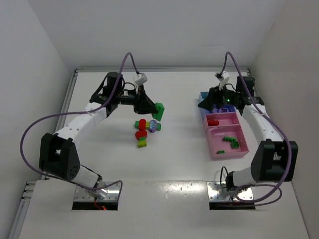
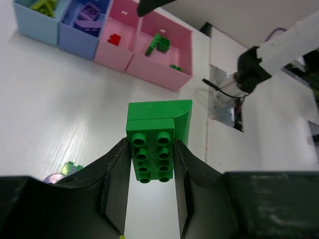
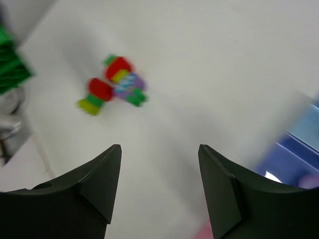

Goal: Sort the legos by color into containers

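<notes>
Nearest the overhead camera sit both arm bases, bolted at the near edge of the white table. From there the left arm reaches toward the far edge, left of the table's middle, and the right arm runs up along the right edge.

A row of shallow plastic trays lines that right edge. The pink tray holding green bricks is closest to the near edge, then the pink tray with a red brick, then two blue trays toward the far right corner.

Around the table's middle lies a loose cluster of red, yellow-green, purple and green bricks.

My left gripper is pinching a green studded plastic brick, lifted just beyond that cluster on its far side. The brick's long axis runs across the fingers.

My right gripper hangs over the far end of the row, fingers spread with nothing between them.

The green-brick tray lies rightward and toward the near edge from my left hand, well apart, with bare table between. The right arm is nearer to it, but the left one carries the brick, so I judge the right gripper is to come over and take it.
</notes>
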You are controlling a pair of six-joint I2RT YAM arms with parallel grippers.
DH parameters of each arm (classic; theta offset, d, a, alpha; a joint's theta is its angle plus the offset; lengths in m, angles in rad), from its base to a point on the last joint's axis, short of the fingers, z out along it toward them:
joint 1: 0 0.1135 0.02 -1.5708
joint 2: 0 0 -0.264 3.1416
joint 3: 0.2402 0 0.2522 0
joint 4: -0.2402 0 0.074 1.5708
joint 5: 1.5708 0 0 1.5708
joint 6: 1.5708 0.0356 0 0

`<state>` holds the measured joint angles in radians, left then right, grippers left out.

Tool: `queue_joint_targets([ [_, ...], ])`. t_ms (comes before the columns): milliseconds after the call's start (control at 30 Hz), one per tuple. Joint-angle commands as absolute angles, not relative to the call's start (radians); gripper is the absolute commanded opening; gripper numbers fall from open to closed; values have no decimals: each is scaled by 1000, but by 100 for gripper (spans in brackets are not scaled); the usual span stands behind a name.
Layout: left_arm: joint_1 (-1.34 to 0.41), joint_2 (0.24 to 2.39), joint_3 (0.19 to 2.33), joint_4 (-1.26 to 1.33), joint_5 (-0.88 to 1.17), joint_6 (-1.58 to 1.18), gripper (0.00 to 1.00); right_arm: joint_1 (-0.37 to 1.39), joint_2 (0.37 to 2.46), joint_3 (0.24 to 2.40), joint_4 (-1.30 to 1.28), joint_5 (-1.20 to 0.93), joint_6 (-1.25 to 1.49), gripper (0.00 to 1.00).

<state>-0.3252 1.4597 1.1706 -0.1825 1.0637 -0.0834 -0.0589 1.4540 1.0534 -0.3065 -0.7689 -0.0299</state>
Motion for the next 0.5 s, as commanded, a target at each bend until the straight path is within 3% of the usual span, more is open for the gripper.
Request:
queue_joint_targets([
  [0, -313, 1485, 1195, -104, 1282, -133, 0, 3, 1414, 1098, -376, -1234, -112, 64],
  [133, -342, 1476, 1183, -104, 1197, -133, 0, 96, 1436, 1127, -454, -1256, -51, 64],
  [267, -351, 1431, 1161, -104, 1094, -103, 0, 158, 1393, 1082, -231, -1217, 188, 64],
  [467, -397, 1368, 1108, -143, 882, -11, 0, 176, 1384, 1081, -104, -1164, 394, 65],
])
